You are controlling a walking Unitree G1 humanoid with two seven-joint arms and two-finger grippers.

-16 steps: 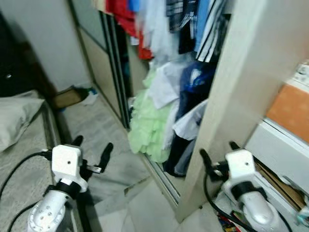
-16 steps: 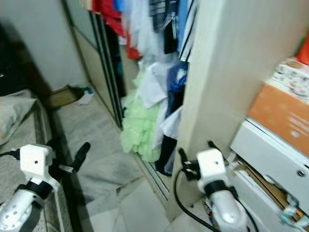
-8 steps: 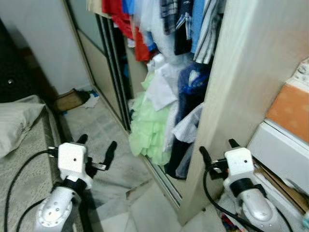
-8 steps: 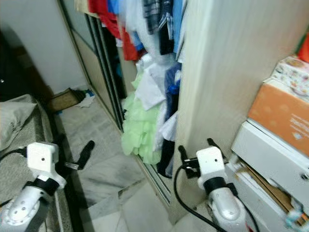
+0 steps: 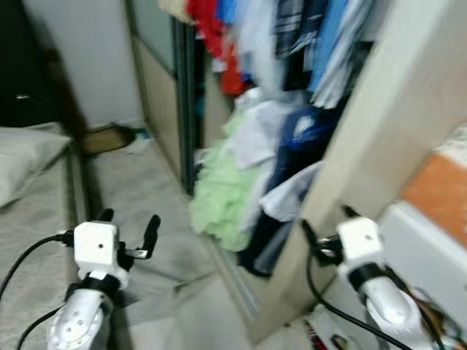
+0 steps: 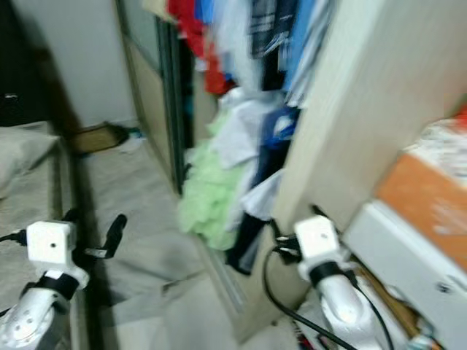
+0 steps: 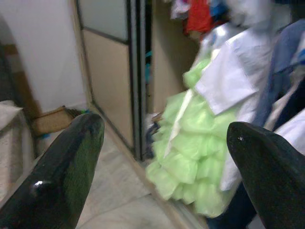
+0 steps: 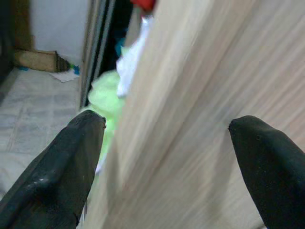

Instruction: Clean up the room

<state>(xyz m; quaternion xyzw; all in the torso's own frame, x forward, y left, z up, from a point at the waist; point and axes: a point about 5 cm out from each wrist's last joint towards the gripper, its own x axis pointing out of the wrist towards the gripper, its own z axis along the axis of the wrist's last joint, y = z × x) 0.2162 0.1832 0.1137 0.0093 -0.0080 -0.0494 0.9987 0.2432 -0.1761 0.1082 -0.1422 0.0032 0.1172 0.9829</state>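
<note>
An open wardrobe holds hanging clothes [image 5: 292, 36], red, blue, white and striped. Below them a heap spills toward the floor: a light green ruffled garment [image 5: 219, 197], a white shirt [image 5: 255, 135] and a dark blue piece [image 5: 295, 135]. My left gripper [image 5: 129, 222] is open and empty, high over the floor beside the bed. In its wrist view the green garment [image 7: 190, 157] lies ahead between the fingers [image 7: 71, 167]. My right gripper [image 5: 327, 222] is open and empty, close to the wardrobe's pale wooden side panel [image 5: 365, 146], which lies across its wrist view [image 8: 190, 119].
A bed [image 5: 36, 211] with a pillow [image 5: 22, 157] stands at the left. The sliding door [image 5: 157, 87] and its floor track run along the wardrobe. A cardboard box [image 5: 106, 138] and litter lie at the far wall. An orange box [image 5: 438, 197] sits on white furniture at the right.
The whole picture has shifted and blurred, so the camera has moved. Both grippers hold the same open pose in front of me.
</note>
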